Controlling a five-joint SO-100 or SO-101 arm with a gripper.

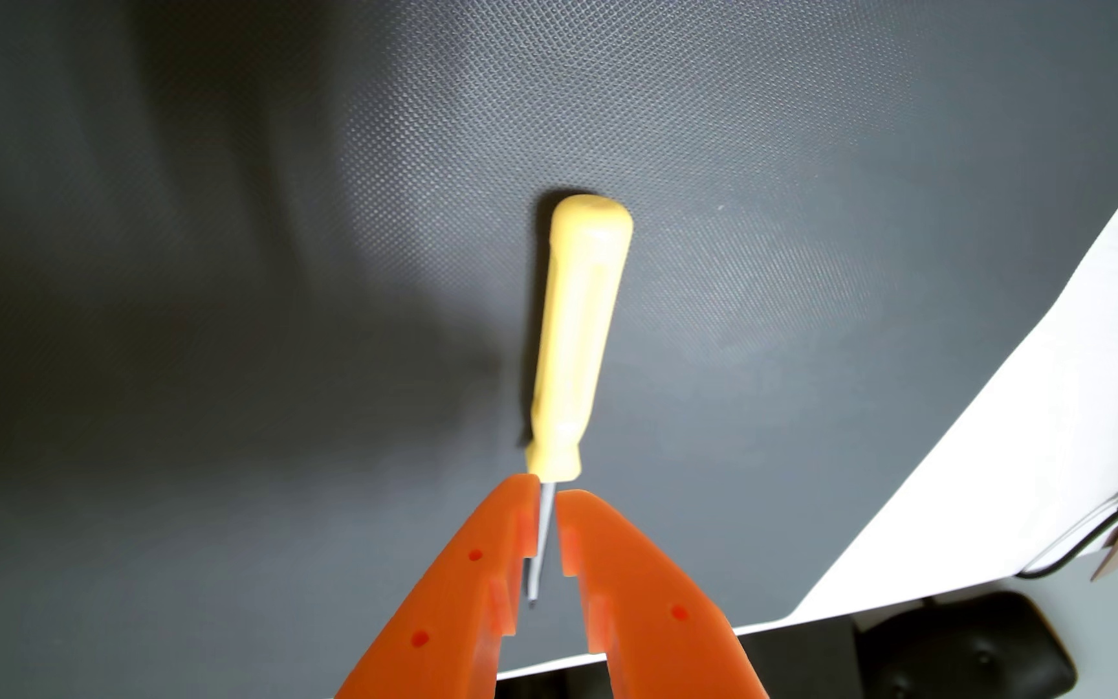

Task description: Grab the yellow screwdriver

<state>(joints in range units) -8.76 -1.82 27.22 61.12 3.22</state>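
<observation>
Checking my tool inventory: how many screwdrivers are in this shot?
1. The screwdriver lies on the dark mat, its handle pointing away, with its metal shaft below the orange gripper fingertips. Others may lie outside the frame.

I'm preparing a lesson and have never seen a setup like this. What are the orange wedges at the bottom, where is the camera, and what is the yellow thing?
The camera rides on a small robot arm's wrist, so it looks out along the arm's own claw. The two orange wedges are that claw, called the gripper: two fingers that close like tongs. The yellow screwdriver points its handle away from the camera, and its thin metal shaft lies beyond the fingers, seen through the gap between them. The fingers are nearly shut above the screwdriver and hold nothing yet. Under it lies a dark grey textured mat. At the right edge is a white surface with a black cable.
</observation>
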